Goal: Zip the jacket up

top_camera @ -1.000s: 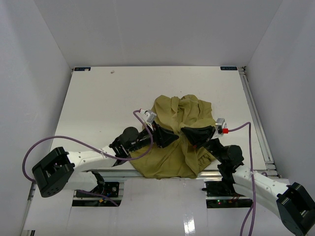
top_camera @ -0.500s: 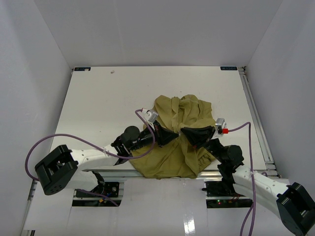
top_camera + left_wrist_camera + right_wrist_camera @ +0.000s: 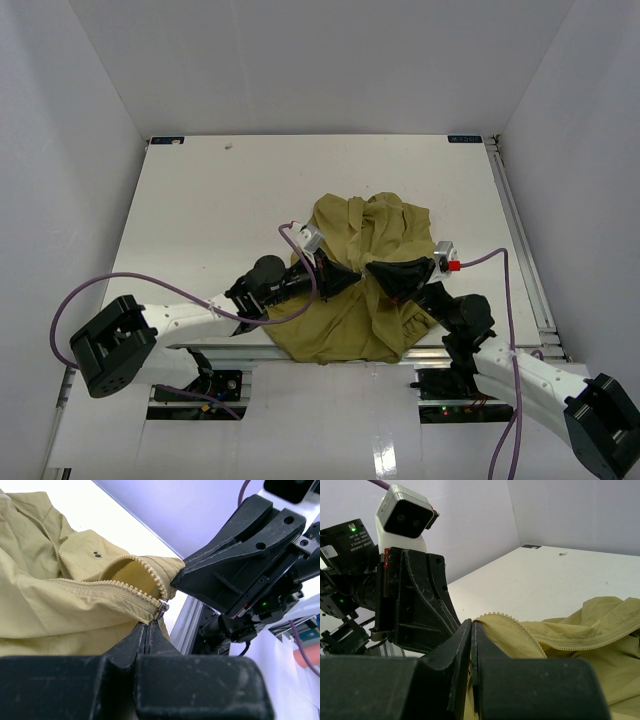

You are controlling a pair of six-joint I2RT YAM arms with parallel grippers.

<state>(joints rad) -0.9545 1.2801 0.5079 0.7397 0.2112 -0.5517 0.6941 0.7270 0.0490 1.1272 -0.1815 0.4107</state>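
Note:
The olive-yellow jacket lies crumpled on the white table, right of centre, near the front edge. My left gripper comes in from the left. In the left wrist view its jaws are pressed together on the small metal zipper pull, where the two toothed rows of the jacket meet. My right gripper faces it, a few centimetres away. In the right wrist view it is shut on the jacket's zipper edge, with fabric pinched between the fingers.
An aluminium rail runs along the table's near edge, just below the jacket. Another rail lines the right side. Purple cables loop off both arms. White walls enclose the table.
My left gripper has closed from open onto the zipper pull. The right gripper has kept its hold and place.

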